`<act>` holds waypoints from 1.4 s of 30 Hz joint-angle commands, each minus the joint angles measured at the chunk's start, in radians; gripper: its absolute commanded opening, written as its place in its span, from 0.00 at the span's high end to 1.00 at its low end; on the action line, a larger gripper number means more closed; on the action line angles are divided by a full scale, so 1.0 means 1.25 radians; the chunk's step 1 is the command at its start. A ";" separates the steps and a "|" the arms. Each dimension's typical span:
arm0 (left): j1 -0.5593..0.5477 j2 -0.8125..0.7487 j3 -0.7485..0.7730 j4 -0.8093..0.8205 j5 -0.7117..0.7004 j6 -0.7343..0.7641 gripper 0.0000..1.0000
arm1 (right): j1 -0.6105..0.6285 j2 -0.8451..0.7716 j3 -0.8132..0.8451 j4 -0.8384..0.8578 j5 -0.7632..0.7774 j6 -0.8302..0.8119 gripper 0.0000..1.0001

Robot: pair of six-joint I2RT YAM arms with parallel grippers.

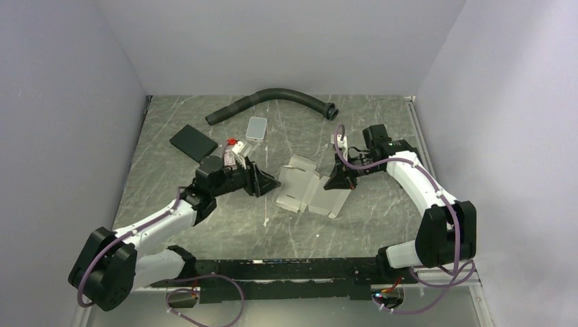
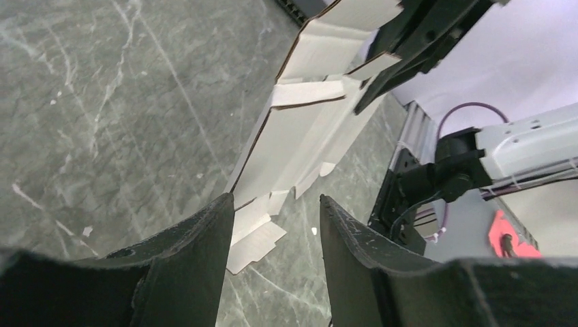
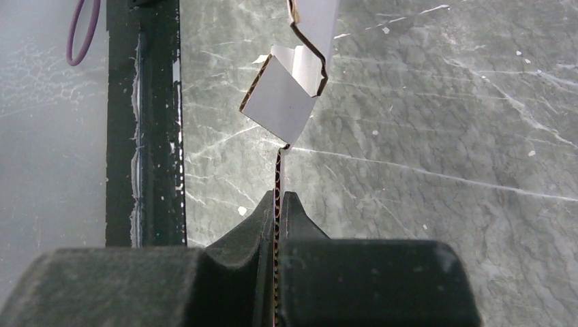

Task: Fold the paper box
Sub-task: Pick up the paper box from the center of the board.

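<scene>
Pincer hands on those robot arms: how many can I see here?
2. The left gripper is open at the paper box's left side; the right gripper is shut on its right edge. None appears hidden.

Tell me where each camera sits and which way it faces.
Top external: above and behind the arms, looking down at the table and the paper box.
Left wrist: on the left arm, facing past the open left gripper along the box toward the right gripper.
Right wrist: on the right arm, looking along its gripper, shut on a box edge.
Shared: all show the box.
</scene>
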 commanded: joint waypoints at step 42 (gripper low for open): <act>-0.259 0.108 0.080 0.019 -0.411 0.143 1.00 | 0.038 0.055 0.012 0.162 0.006 0.203 1.00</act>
